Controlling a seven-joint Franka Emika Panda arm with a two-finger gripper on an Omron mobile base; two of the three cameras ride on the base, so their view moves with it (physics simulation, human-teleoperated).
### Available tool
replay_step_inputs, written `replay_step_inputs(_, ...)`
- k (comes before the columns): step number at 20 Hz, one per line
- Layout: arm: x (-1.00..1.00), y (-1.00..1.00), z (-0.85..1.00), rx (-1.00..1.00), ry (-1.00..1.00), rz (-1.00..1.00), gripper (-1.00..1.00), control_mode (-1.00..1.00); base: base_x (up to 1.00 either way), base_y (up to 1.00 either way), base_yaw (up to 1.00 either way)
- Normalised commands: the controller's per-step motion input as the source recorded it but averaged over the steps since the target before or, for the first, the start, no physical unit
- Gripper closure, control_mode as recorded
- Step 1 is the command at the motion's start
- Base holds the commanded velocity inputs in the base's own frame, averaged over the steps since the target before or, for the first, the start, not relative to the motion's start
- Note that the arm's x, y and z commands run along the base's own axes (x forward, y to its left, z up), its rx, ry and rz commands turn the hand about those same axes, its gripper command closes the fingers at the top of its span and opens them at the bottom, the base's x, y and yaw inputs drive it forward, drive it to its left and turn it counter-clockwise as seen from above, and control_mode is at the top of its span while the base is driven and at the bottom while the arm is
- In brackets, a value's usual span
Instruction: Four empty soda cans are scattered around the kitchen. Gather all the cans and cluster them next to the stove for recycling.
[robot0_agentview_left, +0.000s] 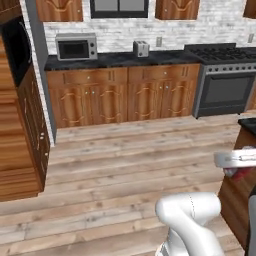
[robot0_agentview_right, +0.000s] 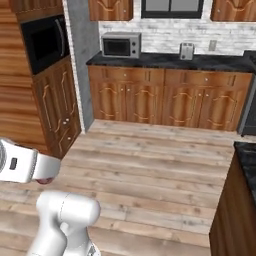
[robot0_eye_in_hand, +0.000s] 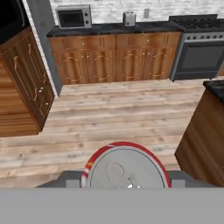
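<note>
Soda can (robot0_eye_in_hand: 125, 168), red with a silvery top, sat at 6 o'clock in the hand view, clenched between the jaws of the gripper (robot0_eye_in_hand: 125, 183) and seen end-on. In the left base view its red side (robot0_agentview_left: 243, 173) peeked out at 4 o'clock under the white hand. The stove (robot0_eye_in_hand: 201, 46) stood at 2 o'clock across the wood floor (robot0_eye_in_hand: 113, 118), far from the can, with the silver microwave (robot0_eye_in_hand: 73, 17) at 11 o'clock and the toaster (robot0_eye_in_hand: 129, 18) between them on the black counter (robot0_eye_in_hand: 111, 29).
</note>
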Motion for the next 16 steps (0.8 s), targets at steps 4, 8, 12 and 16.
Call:
replay_step_inputs(4,0.00,0.00,0.00,0.00,0.00,0.00,1.00,1.00,1.00,0.16,0.00)
replay_step_inputs(8,0.00,0.00,0.00,0.00,0.00,0.00,1.00,1.00,0.99,0.00,0.00)
replay_step_inputs(12,0.00,0.00,0.00,0.00,0.00,0.00,1.00,1.00,0.94,0.00,0.00)
replay_step_inputs(16,0.00,0.00,0.00,0.00,0.00,0.00,1.00,1.00,0.86,-0.07,0.00)
